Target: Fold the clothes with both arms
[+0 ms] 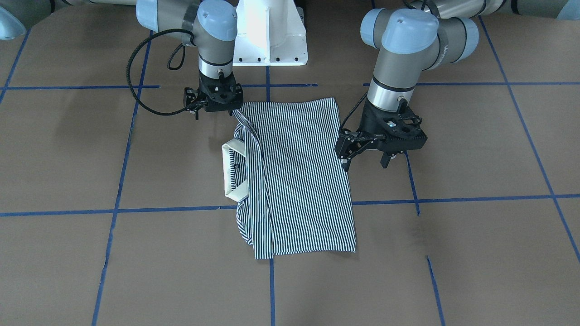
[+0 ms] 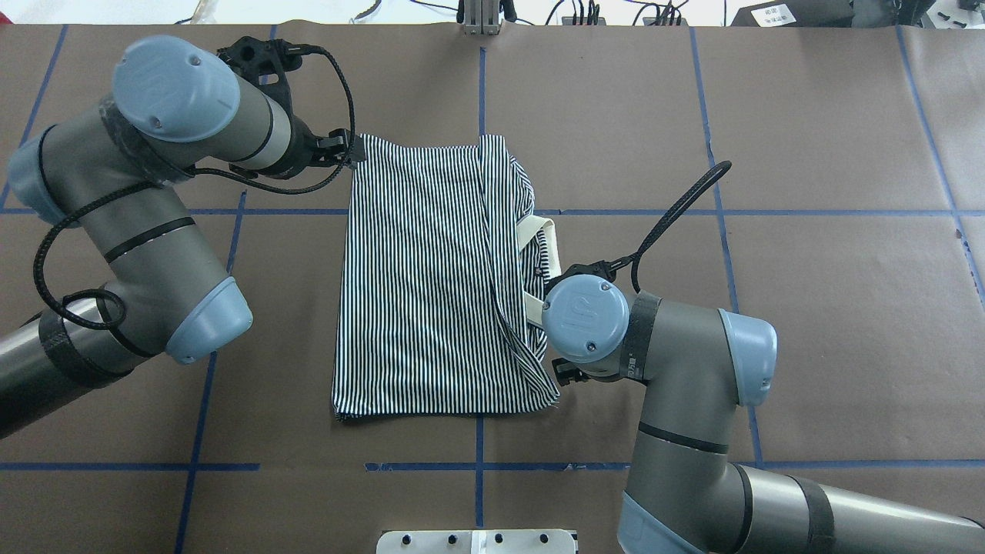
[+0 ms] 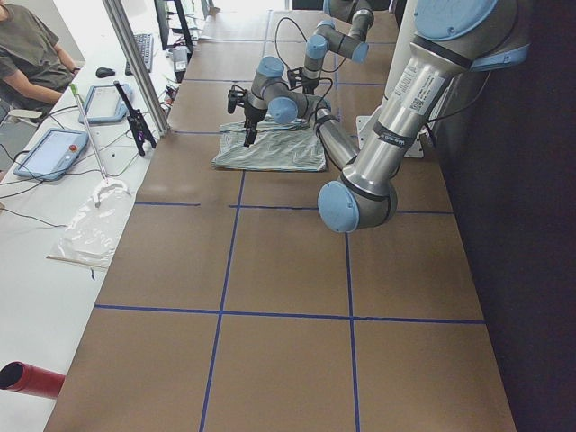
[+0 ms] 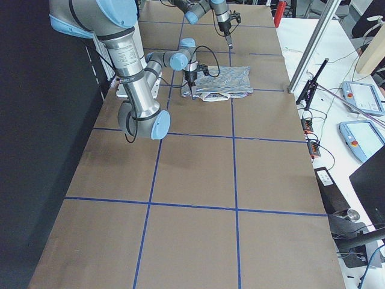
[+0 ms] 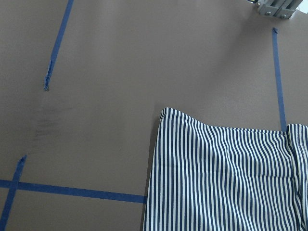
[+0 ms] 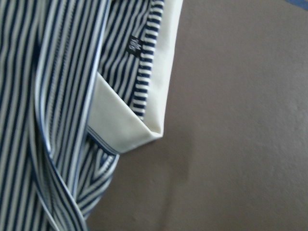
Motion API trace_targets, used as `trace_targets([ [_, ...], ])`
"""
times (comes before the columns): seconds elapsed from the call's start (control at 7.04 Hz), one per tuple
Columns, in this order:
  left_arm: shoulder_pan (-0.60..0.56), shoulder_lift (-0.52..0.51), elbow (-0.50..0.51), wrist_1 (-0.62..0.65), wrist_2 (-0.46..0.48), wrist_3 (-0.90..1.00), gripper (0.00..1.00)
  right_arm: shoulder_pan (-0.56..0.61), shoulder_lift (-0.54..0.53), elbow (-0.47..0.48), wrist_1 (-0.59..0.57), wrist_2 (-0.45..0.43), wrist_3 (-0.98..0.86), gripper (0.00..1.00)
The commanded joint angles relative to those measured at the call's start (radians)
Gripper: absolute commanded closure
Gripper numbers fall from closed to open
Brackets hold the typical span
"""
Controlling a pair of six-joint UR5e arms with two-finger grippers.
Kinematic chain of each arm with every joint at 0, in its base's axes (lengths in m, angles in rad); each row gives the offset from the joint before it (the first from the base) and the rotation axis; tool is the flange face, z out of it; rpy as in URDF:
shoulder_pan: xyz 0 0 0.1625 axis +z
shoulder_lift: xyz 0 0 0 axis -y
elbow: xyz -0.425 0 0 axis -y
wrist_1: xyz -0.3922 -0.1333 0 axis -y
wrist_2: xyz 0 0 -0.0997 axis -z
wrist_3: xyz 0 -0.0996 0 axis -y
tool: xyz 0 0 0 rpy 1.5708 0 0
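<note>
Brown paper crossed by blue tape lines covers the counter (image 1: 453,262). At the middle of the front-facing frame lies the striped polo shirt (image 1: 299,181), folded into a long panel, with its cream collar (image 1: 232,170) standing open on the panel's left edge. The left end effector (image 1: 366,159) hangs just beside the shirt's right edge, fingers apart and holding nothing. The right end effector (image 1: 224,106) sits over the shirt's upper left corner, where a striped edge rises toward it. Its fingers are wide open, so they grip nothing.
</note>
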Motion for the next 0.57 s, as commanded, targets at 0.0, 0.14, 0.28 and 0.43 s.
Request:
trace_targets([
  [0.0, 0.000, 0.001, 0.001, -0.012, 0.001, 0.004, 0.00, 0.006, 0.058, -0.125, 0.214, -0.007, 0.002, 0.01],
  [0.14, 0.000, 0.013, 0.001, -0.021, 0.001, 0.004, 0.00, 0.006, 0.108, -0.173, 0.215, -0.021, 0.001, 0.22],
  [0.28, 0.000, 0.030, 0.002, -0.047, 0.001, 0.004, 0.00, 0.005, 0.118, -0.184, 0.215, -0.023, -0.001, 0.43],
  [0.43, 0.000, 0.039, 0.005, -0.061, 0.001, 0.004, 0.00, 0.005, 0.118, -0.185, 0.215, -0.021, -0.002, 0.52],
])
